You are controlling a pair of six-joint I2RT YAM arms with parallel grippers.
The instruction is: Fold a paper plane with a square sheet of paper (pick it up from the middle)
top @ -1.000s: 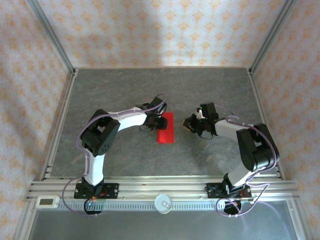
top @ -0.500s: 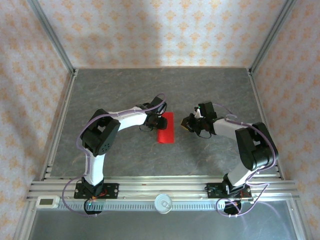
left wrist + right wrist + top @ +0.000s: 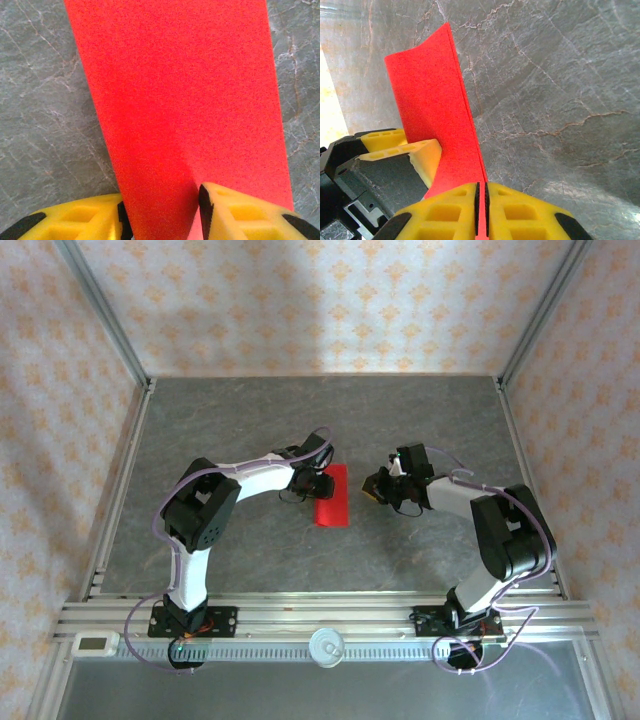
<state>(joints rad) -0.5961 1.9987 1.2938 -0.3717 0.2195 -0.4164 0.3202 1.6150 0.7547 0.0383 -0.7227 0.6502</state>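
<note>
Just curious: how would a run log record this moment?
red paper: folded narrow | left gripper: astride it | right gripper: empty, off to its right
</note>
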